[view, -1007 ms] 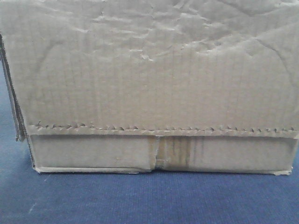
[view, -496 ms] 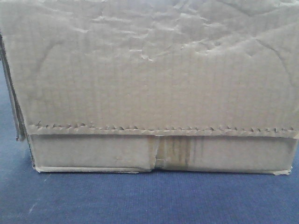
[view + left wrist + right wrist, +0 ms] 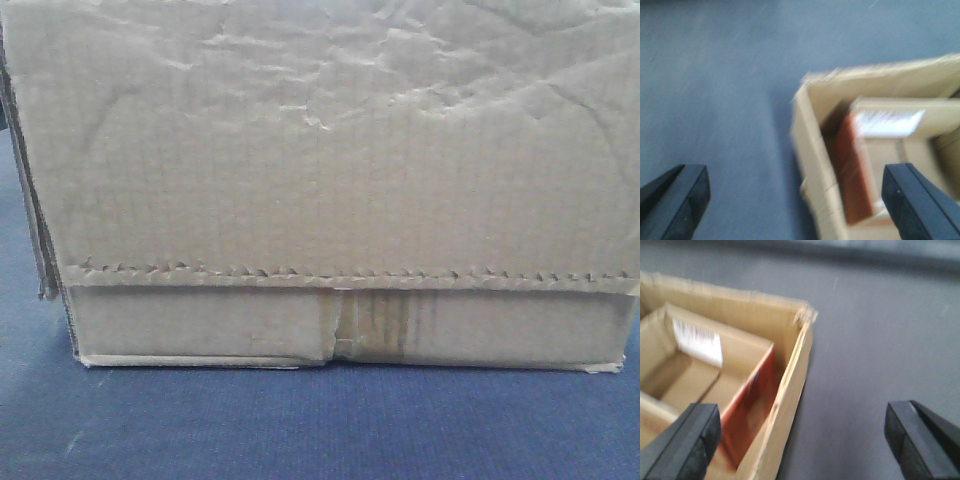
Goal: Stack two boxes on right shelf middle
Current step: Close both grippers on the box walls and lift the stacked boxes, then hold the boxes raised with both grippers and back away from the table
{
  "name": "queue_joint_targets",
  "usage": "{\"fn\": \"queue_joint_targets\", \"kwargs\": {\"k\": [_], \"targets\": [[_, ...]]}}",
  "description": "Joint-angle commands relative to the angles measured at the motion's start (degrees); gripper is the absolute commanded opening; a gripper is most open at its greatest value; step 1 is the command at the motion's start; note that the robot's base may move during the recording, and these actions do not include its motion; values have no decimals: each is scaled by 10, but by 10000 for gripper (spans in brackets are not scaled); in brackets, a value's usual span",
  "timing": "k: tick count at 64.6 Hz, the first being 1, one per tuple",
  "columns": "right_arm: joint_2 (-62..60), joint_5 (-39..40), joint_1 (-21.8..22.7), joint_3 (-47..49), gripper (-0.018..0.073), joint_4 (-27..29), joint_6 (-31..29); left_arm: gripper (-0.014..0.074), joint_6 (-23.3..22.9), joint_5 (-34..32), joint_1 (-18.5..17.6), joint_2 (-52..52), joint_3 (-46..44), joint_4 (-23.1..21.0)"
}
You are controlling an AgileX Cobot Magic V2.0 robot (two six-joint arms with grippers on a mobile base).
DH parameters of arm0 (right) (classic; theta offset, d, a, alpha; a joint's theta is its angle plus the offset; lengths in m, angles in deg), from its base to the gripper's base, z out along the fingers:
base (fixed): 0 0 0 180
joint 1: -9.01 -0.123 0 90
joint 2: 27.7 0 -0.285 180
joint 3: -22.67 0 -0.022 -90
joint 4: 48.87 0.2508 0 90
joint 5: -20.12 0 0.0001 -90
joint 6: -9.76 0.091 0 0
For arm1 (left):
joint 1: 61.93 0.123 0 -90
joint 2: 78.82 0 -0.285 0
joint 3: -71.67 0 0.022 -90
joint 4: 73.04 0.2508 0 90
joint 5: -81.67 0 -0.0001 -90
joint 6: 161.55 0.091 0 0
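Note:
A brown cardboard box [image 3: 320, 180] with wrinkled sides, a jagged flap edge and a taped seam fills the front view, standing on blue carpet. From above it is open-topped [image 3: 812, 150] [image 3: 790, 385], and inside it sits a smaller box [image 3: 890, 145] [image 3: 700, 375] with a red-brown side and a white label. My left gripper [image 3: 796, 200] is open, its fingers either side of the box's left wall. Over the right wall my right gripper [image 3: 802, 432] is open in the same way. Neither touches cardboard. The shelf is out of view. Both wrist views are blurred.
Blue-grey carpet [image 3: 300, 430] [image 3: 715, 100] [image 3: 880, 340] lies around the box on the front, left and right. The box blocks nearly all of the front view, so nothing behind it shows.
In the front view the box has shifted a few pixels to the right. Otherwise it looks the same.

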Motion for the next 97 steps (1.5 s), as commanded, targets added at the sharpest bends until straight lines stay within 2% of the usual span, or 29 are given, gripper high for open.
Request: {"fn": "queue_joint_targets", "kwargs": {"k": [1,8,17,26,42,47,51,54,56,61,65,66,67,70,97], "targets": [[39,-36,-2,20,568,16,1,599,6,-4,5,-6,51,-10],[79,-57,-3,21,568,41,1,599,6,-4,5,-3,111,-38],[128,-80,-3,21,568,41,1,599,6,-4,1,-1,187,-69],[173,-80,-3,21,568,42,1,599,6,-26,-11,4,230,-68],[239,-80,-3,21,568,43,1,599,6,-27,-35,42,233,-64],[250,-80,-3,21,522,43,1,599,-1,-23,-35,54,233,-63],[254,-80,-3,21,427,43,1,589,-10,-23,-35,60,233,-62],[255,-80,-3,21,349,43,1,556,-16,-23,-35,61,233,-60],[255,-80,-3,21,256,43,1,519,-16,-24,-35,61,233,-60],[255,-80,-3,21,49,43,1,364,-16,-24,-35,61,233,-60],[255,-80,-3,21,-111,43,1,169,-16,-24,-35,61,233,-60],[255,-80,-3,21,-148,43,1,143,-16,-24,-35,61,233,-60],[255,-80,-3,21,-169,43,1,92,-16,-24,-35,61,233,-60],[255,-79,-3,21,-157,42,1,-102,-16,-24,-35,61,233,-60],[219,-63,-3,22,-154,38,1,-111,-27,-25,-35,27,216,-61]]}}
